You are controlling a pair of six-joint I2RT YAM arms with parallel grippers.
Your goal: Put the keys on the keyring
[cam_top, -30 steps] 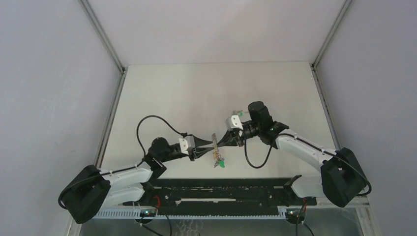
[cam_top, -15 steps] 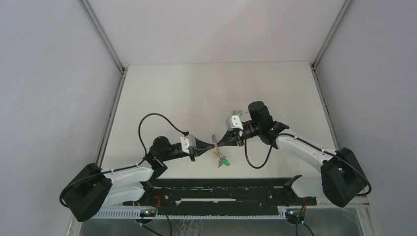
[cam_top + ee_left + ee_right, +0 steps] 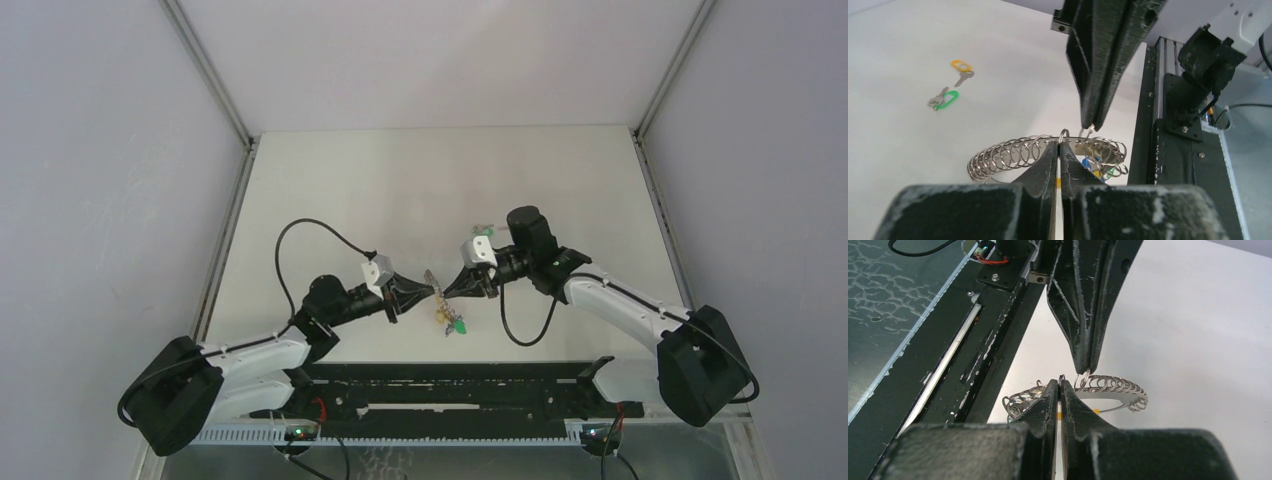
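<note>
The keyring (image 3: 1013,154) is a flat silvery band strung with many small wire rings. It hangs in the air between both grippers (image 3: 439,300). My left gripper (image 3: 1060,144) is shut on one small ring at the band's top edge. My right gripper (image 3: 1060,382) is shut on a neighbouring small ring, and it comes down from above in the left wrist view (image 3: 1089,127). Blue, green and yellow-headed keys (image 3: 1096,167) dangle under the band's right end. Two loose keys lie on the table: a yellow-headed one (image 3: 962,67) and a green-headed one (image 3: 944,99).
The black rail and arm mounts (image 3: 450,385) run along the near table edge, just below the grippers. The loose keys lie on the white table (image 3: 400,190) just beyond my right wrist (image 3: 483,231). Grey walls close in the sides.
My left wrist has swung slightly, and its fingertips sit at about the same height. The keyring has turned with it, and the hanging keys have shifted slightly right. The right arm has barely moved.
</note>
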